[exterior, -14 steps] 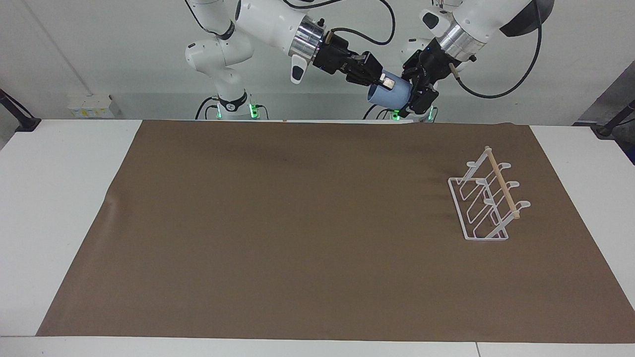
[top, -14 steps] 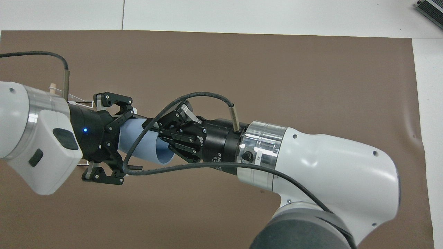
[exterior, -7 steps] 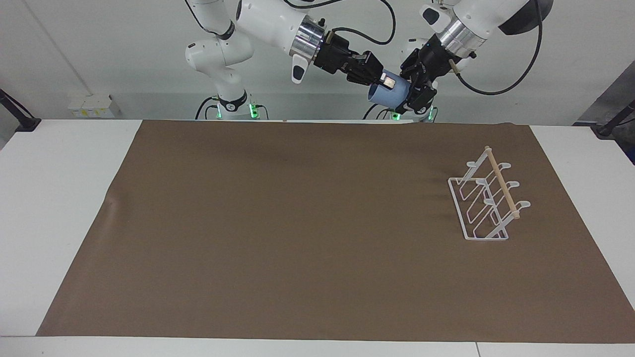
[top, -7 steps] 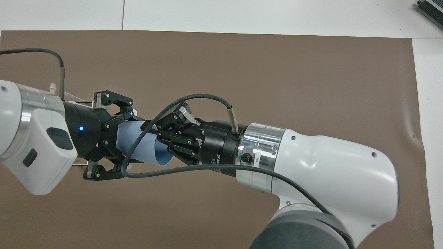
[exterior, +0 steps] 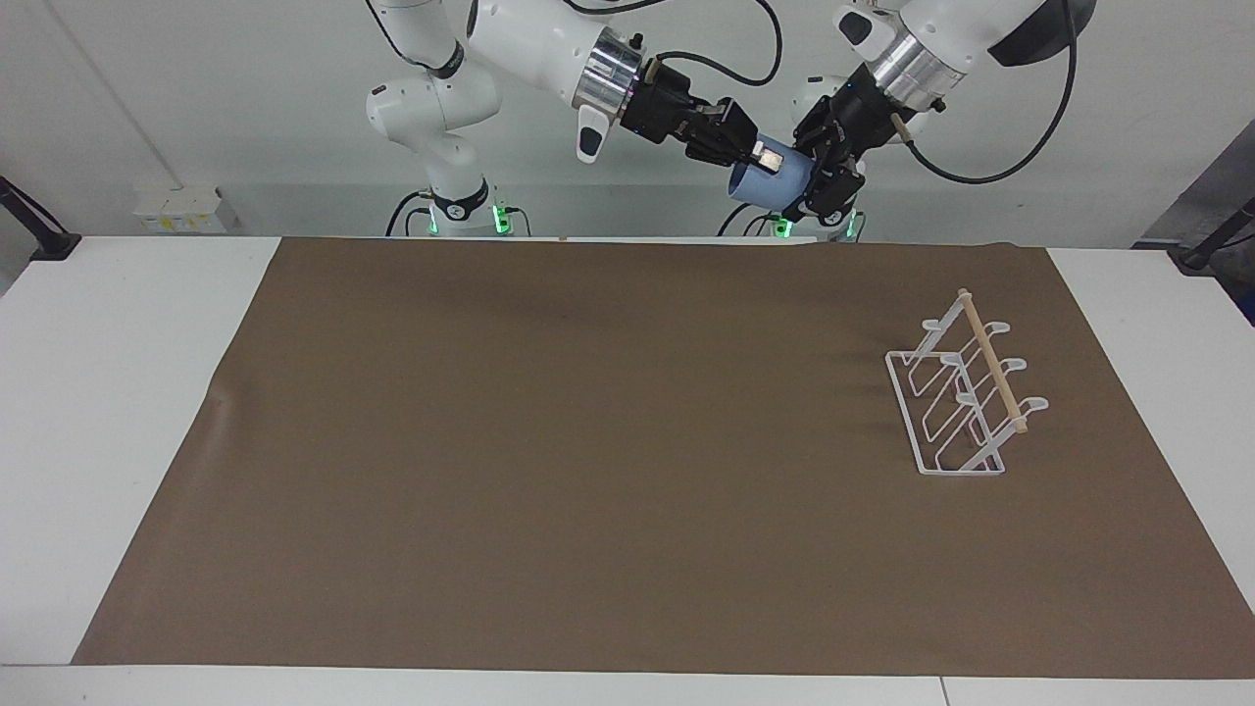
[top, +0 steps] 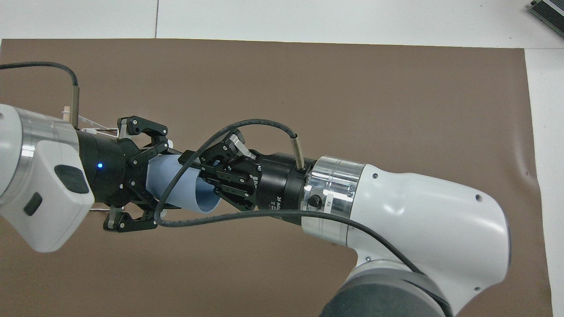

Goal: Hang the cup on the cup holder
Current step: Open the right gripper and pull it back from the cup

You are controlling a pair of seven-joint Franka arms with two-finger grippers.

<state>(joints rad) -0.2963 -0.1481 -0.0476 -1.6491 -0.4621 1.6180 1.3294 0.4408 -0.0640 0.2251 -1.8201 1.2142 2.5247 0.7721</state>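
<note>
The light-blue cup (exterior: 775,186) hangs on its side high above the brown mat (exterior: 588,441). It also shows in the overhead view (top: 176,182). My right gripper (exterior: 757,157) is shut on the cup's rim, one finger inside the mouth (top: 194,169). My left gripper (exterior: 812,176) is closed on the cup's base end, its fingers straddling it (top: 154,176). The white wire cup holder (exterior: 966,392) with its wooden rod stands on the mat at the left arm's end, holding no cups. In the overhead view only a corner of the holder (top: 94,129) shows past the left arm.
The brown mat covers most of the white table (exterior: 118,392). Both arms fill the middle of the overhead view. A dark device (top: 548,11) lies at the table's corner farthest from the robots, at the right arm's end.
Both grippers and the cup have stayed in about the same place. The right grip on the rim is unchanged, and the left gripper's fingers have closed on the cup's base end.
</note>
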